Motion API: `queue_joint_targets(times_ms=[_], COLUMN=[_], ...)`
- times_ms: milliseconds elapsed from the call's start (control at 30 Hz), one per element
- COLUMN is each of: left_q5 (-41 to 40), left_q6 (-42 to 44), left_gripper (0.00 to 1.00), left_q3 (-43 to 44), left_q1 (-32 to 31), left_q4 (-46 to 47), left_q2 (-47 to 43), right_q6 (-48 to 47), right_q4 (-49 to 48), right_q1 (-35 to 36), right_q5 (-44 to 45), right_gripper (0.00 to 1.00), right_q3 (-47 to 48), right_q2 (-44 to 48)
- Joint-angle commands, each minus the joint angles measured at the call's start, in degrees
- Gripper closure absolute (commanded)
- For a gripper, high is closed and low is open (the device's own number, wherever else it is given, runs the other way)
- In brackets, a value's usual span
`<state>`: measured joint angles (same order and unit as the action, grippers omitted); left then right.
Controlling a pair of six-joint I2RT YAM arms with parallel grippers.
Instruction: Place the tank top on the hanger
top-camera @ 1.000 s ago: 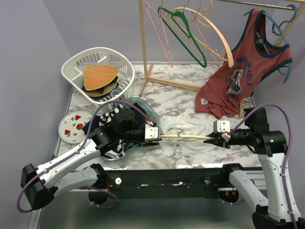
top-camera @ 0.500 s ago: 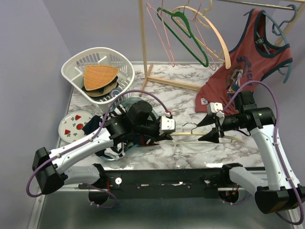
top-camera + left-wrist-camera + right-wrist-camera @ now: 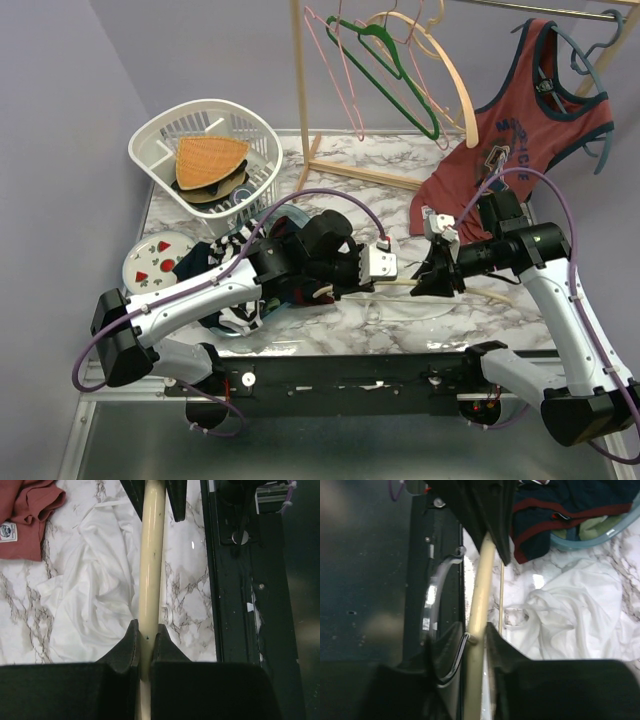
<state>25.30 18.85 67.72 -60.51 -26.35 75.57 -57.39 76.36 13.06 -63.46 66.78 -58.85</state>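
Observation:
My left gripper holds the cream hanger (image 3: 490, 296) level, well above the marble table. My left gripper (image 3: 392, 280) is shut on its bar (image 3: 151, 555), as the left wrist view (image 3: 147, 635) shows. My right gripper (image 3: 424, 285) is closing on the same bar (image 3: 482, 590) a short way along, next to the metal hook wire (image 3: 454, 652); its tips face the left gripper's. The white tank top (image 3: 405, 256) lies crumpled on the table under and beside the hanger, in the left wrist view (image 3: 95, 595) and in the right wrist view (image 3: 570, 610).
A red tank top (image 3: 510, 150) hangs on a blue-grey hanger (image 3: 600, 120) at the back right, its hem on the table. A wooden rack (image 3: 305, 100) holds a green hanger (image 3: 395, 70) and others. A white basket (image 3: 205, 160), a strawberry plate (image 3: 155, 262) and a blue basin of dark clothes (image 3: 580, 535) stand at the left.
My left gripper has reached far to the right along the hanger. My right gripper has moved left and away from me, so the two now sit close together on the bar.

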Motion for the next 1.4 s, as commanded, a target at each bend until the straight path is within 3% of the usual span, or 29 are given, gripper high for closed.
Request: queue_joint_targets(times_ms=[0,67,100,167,300,400,433,567,800,1000,1200,1367], left_q5=[-2.7,-2.8,-2.9,-2.8,-4.7,-8.0,-10.1,-15.1,-19.9,-16.8,-14.6,-19.3], left_q6=[0.6,0.2,0.1,-0.4,-1.3,-2.2,-2.5,-4.8,-18.1,-29.9,-39.0,-42.4], left_gripper=[1.00,1.00,1.00,1.00,0.99,0.51,0.30,0.06,0.05,0.13,0.26,0.34], left_q3=[2.0,1.8,1.7,1.1,0.3,-0.9,-1.5,-7.2,-17.6,-25.5,-23.4,-15.5], left_q1=[-0.3,-0.3,-0.3,-0.3,-0.3,-0.2,-0.2,0.1,2.4,2.8,2.7,2.4], left_q4=[0.3,0.8,1.5,2.2,4.1,4.5,5.2,8.2,10.3,22.4,32.7,32.9], left_q2=[-0.2,-0.7,-0.8,-1.1,-1.8,-3.6,-4.2,-9.6,-16.0,-15.5,-2.2,10.4], right_q6=[1.8,2.1,2.3,2.4,5.6,7.8,7.9,10.4,15.9,18.2,18.7,19.1], right_q4=[0.0,-0.5,-0.5,-0.8,-3.6,-5.1,-5.1,-6.7,-8.2,-8.8,-8.6,-8.9], right_q1=[0.4,0.3,0.4,0.4,0.4,0.2,0.2,-0.1,-2.0,-7.1,-11.0,-11.3], right_q5=[2.4,2.8,2.8,3.0,5.0,10.1,11.6,18.4,28.1,33.5,32.2,32.4], right_gripper=[0.74,0.80,0.89,0.97,0.99,0.99,0.99,0.99,0.99,0.99,0.99,0.99], right_q3=[-1.7,-2.3,-2.7,-2.9,-3.2,-2.9,-3.0,-3.9,-1.6,-2.3,-4.2,-5.3], right_q2=[0.5,0.8,0.8,1.3,4.0,7.5,8.3,13.0,20.5,24.7,28.7,29.3])
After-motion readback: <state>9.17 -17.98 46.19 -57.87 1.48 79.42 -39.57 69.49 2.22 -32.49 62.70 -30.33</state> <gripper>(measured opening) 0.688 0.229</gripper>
